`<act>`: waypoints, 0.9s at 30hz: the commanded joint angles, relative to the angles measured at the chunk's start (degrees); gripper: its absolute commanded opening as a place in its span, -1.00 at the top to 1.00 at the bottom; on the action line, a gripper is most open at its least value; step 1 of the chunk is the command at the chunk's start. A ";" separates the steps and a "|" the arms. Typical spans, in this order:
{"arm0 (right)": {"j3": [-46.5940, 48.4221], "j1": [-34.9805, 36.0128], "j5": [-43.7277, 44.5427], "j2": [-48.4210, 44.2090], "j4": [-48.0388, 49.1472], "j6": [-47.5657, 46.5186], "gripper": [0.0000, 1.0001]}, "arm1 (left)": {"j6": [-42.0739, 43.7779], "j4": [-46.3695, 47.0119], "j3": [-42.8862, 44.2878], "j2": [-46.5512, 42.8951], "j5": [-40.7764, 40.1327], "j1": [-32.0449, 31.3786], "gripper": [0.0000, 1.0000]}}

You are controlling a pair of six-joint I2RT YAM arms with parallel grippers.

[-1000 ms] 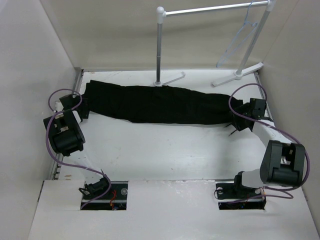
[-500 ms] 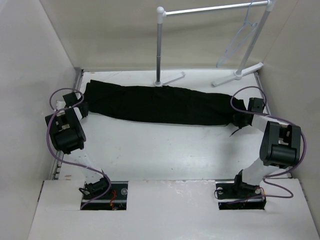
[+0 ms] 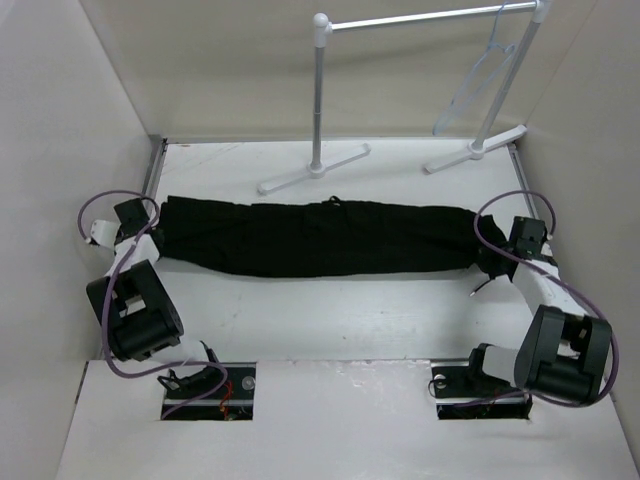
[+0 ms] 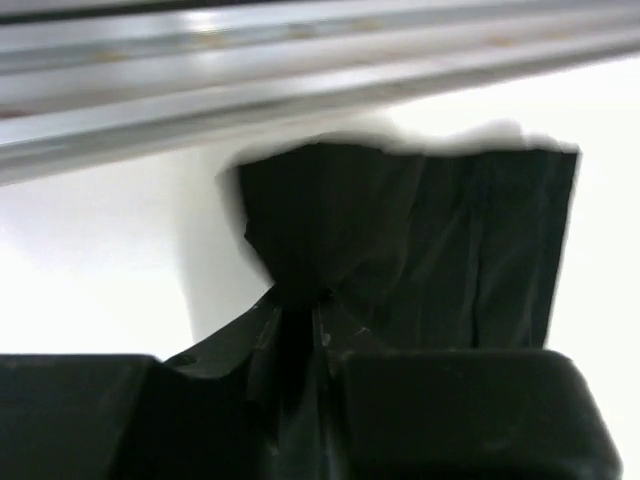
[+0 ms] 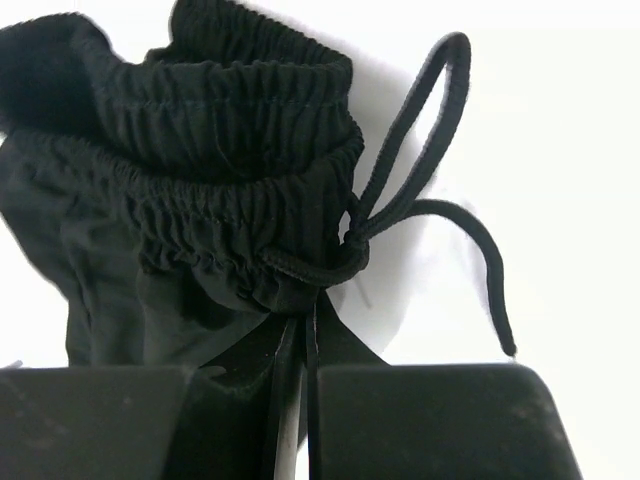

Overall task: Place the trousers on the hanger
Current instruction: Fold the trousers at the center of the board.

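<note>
A flat white desk [image 3: 350, 310] sits in a booth of 3 plain beige walls: left wall [image 3: 60, 120], back wall [image 3: 230, 70] and right wall [image 3: 600, 130]. A silver metal rail [image 3: 153, 170] runs along the desk's left edge. At the far edge stands a white tube garment rack [image 3: 319, 100] with a shiny horizontal bar [image 3: 420, 18]. Its left foot [image 3: 312, 172] rests mid-edge and its right foot [image 3: 475, 150] by the far right corner. A raised white board [image 3: 340, 420] covers the near edge. The light is soft and even.

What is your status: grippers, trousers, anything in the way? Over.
Left gripper shut on one end of trousers, right gripper on waistband. Trousers stretched flat on table. Hanger hangs on rack, far right; nothing on it.
</note>
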 commanded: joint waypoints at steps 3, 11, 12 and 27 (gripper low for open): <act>-2.27 -3.39 4.22 -4.55 -3.03 -0.75 0.91 | 1.98 -4.39 -4.00 -5.06 -10.19 1.93 0.51; -2.27 -3.39 4.22 -4.55 -3.03 -0.75 0.91 | 2.33 -8.60 0.29 -12.69 -10.71 -0.88 -0.12; -2.27 -3.39 4.22 -4.55 -3.03 -0.75 0.91 | 2.42 -9.48 1.69 -13.75 -11.15 -1.58 -0.13; 3.99 0.43 -2.13 -21.69 -17.82 -6.58 -0.74 | 0.58 -13.88 7.24 -19.83 -17.05 -26.43 -0.10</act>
